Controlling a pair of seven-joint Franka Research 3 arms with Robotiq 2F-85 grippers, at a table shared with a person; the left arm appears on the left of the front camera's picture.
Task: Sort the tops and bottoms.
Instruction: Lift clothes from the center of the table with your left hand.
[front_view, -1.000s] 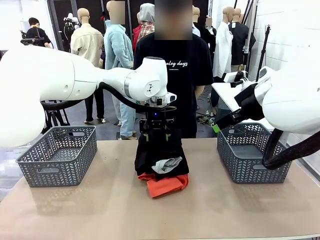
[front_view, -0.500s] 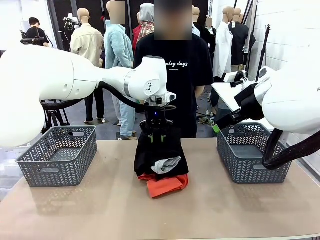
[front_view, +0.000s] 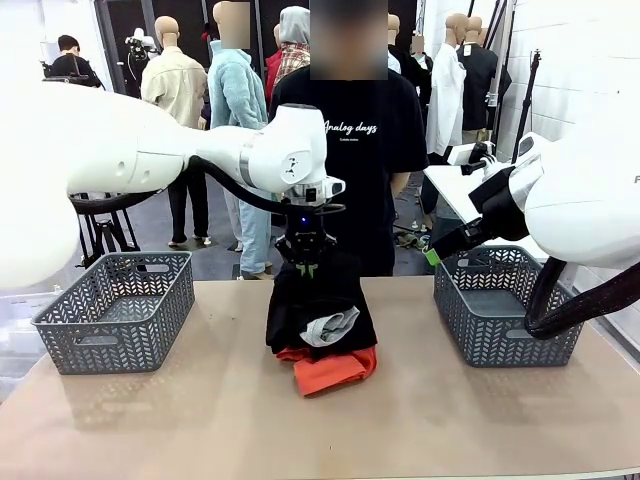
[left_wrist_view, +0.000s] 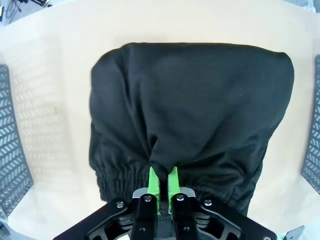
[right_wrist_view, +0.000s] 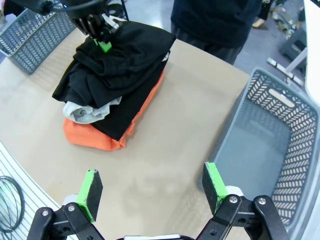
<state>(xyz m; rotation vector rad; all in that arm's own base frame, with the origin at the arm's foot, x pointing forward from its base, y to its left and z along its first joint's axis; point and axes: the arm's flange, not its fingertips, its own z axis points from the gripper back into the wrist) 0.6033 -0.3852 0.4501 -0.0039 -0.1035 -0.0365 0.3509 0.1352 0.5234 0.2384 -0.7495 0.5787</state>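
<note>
A pile of clothes lies mid-table. The bottoms, a large black garment (front_view: 318, 300), are on top, over a small light grey top (front_view: 336, 327) and an orange-red top (front_view: 335, 368). My left gripper (front_view: 307, 268) points down at the pile's far end, shut on a pinched fold of the black garment (left_wrist_view: 195, 110) near its gathered waistband, as the left wrist view's gripper (left_wrist_view: 164, 179) shows. My right gripper (right_wrist_view: 152, 187) hangs open and empty above the table's right side. From there I see the black garment (right_wrist_view: 122, 60), grey top (right_wrist_view: 87, 112) and orange top (right_wrist_view: 100, 141).
A grey plastic basket (front_view: 115, 310) stands at the table's left and another (front_view: 505, 305) at the right, below my right gripper (front_view: 436, 254). A person in a black T-shirt (front_view: 360, 150) stands at the far edge behind the pile. Bare tabletop lies in front.
My left gripper's fingers closed on the black garment's far end and rose slightly, drawing the cloth up. The right arm stayed put.
</note>
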